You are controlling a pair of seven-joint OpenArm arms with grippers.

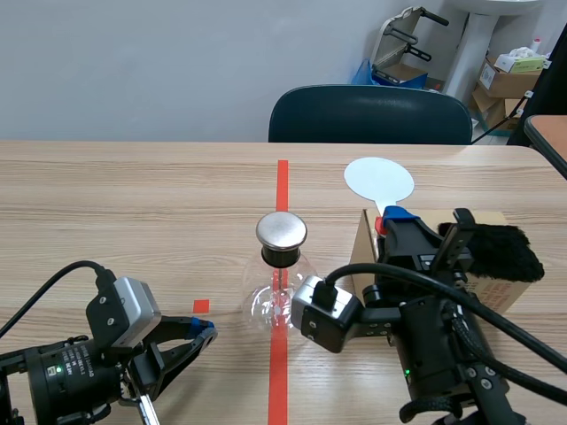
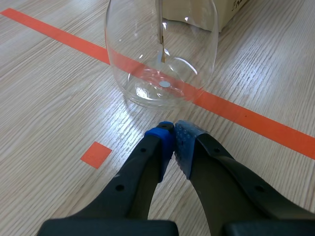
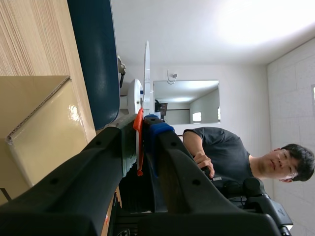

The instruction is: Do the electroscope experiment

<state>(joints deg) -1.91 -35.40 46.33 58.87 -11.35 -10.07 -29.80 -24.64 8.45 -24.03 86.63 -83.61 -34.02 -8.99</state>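
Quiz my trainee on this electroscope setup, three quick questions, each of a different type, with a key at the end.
1. True or false: the left pincer is shut on nothing, with the glass flask ahead of it.
2. What does the right pincer grip? A) glass rod B) white paddle C) metal spoon
3. Fill in: the black fur lies on the cardboard ____.
Key: 1 true; 2 B; 3 box.

Bare table [image 1: 133, 204] lies left of and beyond the glass flask [image 1: 266, 301]; the cardboard box [image 1: 363, 248] crowds its right side.
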